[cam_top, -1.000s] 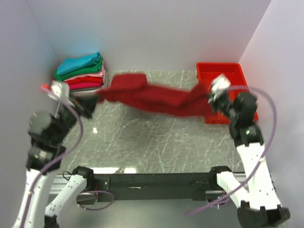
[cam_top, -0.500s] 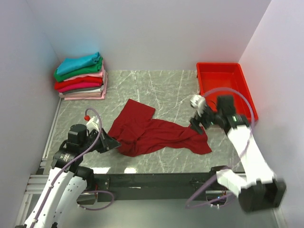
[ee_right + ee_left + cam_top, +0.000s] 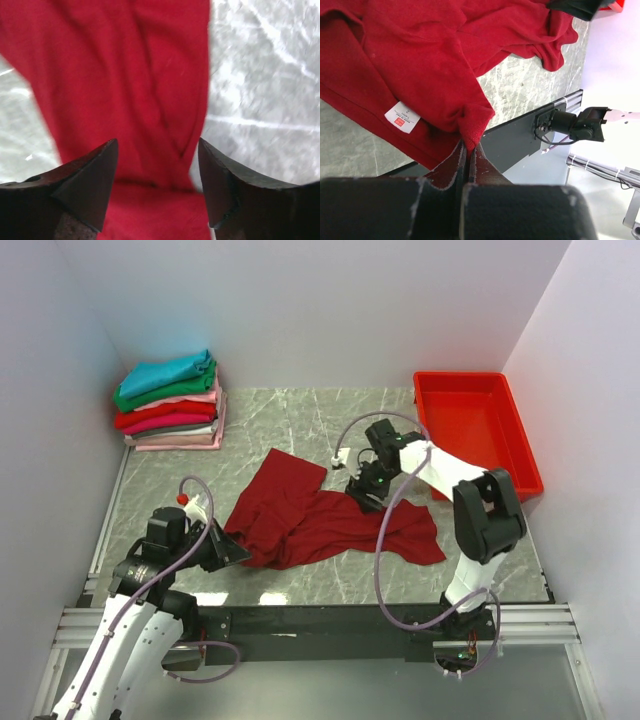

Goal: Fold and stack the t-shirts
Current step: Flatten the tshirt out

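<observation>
Pinching shirt (image 3: 300, 518) hem, left gripper (image 3: 468, 148) clamped; right gripper (image 3: 157, 150) jaws apart above cloth. Shirt crumpled, well apart from stack (image 3: 170, 400), toward arms. Risk: pulling one-handed bunches shirt; thin hem pinch may slip.

The dark red t-shirt (image 3: 300, 520) carries a white neck label (image 3: 402, 117) printed with a small red square. The table (image 3: 300, 420) is grey marble veined white. The tray (image 3: 475, 420) is bright red. The stack of folded t-shirts (image 3: 170, 405) runs teal, green, pink, red, magenta, grey, pale pink.
</observation>
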`<state>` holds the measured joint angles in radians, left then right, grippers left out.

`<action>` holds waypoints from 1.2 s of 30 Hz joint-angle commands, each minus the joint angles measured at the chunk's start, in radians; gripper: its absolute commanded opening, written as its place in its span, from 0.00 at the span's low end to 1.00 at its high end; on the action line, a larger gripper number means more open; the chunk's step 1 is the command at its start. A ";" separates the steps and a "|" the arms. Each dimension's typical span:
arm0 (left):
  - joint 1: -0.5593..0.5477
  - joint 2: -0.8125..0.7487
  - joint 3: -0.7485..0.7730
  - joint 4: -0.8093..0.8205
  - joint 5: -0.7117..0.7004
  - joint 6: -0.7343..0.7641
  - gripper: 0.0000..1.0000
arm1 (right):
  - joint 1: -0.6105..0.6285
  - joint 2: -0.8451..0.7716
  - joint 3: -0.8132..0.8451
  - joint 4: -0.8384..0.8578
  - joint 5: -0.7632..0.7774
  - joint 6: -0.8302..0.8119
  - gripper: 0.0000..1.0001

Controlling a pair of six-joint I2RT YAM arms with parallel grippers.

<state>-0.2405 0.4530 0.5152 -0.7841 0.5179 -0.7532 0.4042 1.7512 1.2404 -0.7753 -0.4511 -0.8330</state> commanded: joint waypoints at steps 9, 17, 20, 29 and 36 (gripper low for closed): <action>0.001 0.006 0.026 0.009 -0.032 0.023 0.01 | 0.099 0.113 0.037 0.062 0.147 0.032 0.60; 0.001 0.000 0.095 0.011 -0.132 0.034 0.00 | 0.099 0.030 0.135 -0.001 0.180 0.063 0.00; 0.001 0.036 0.175 0.077 -0.227 0.048 0.00 | 0.093 -0.054 0.296 -0.079 0.209 0.078 0.00; 0.004 0.455 0.649 0.253 -0.372 0.170 0.00 | 0.084 0.013 0.898 -0.416 0.178 0.095 0.15; 0.004 0.389 0.580 0.244 -0.283 0.167 0.00 | 0.085 -0.064 0.253 -0.161 0.062 0.084 0.54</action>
<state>-0.2386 0.9005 1.1328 -0.5568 0.1982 -0.6067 0.4885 1.6260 1.6924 -0.9535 -0.3355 -0.7528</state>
